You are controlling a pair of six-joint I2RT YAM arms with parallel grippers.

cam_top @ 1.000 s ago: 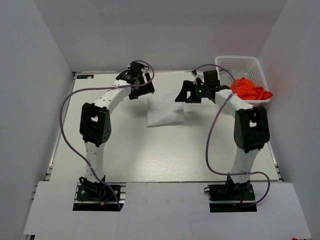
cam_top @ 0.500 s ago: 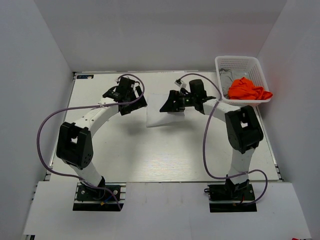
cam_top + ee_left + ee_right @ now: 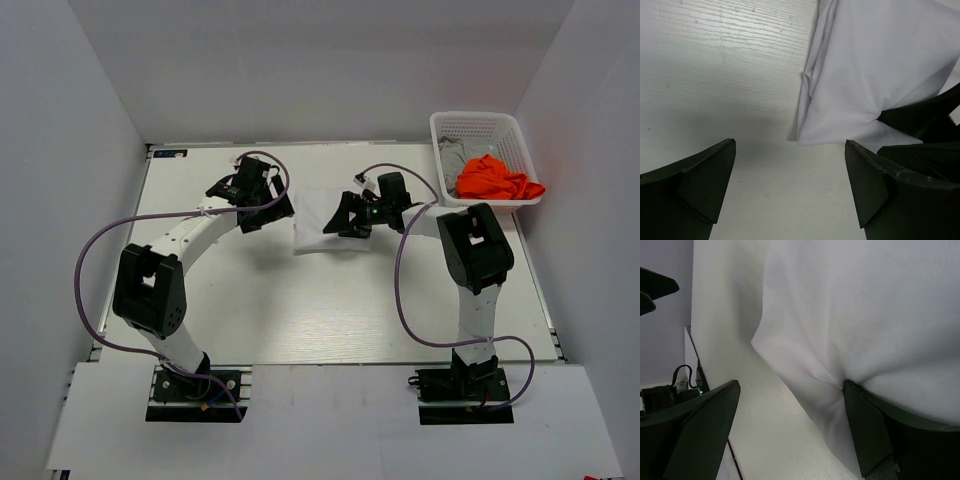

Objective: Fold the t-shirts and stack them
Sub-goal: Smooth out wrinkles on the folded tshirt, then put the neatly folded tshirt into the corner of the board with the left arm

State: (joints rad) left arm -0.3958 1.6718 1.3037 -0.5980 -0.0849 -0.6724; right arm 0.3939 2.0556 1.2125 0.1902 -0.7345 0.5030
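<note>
A folded white t-shirt lies flat on the table at the back middle. My left gripper is open and empty, low over the table just left of the shirt's left edge. My right gripper is open at the shirt's right side. In the right wrist view one finger presses on the white cloth and the other is over bare table. The orange t-shirt and the grey t-shirt lie bunched in the basket.
A white plastic lattice basket stands at the back right corner, against the right wall. White walls enclose the table on three sides. Purple cables loop from both arms over the table.
The right arm came down from the back toward the white shirt. The left gripper moved slightly left and toward the front beside it. The right gripper moved left onto the shirt's right side.
</note>
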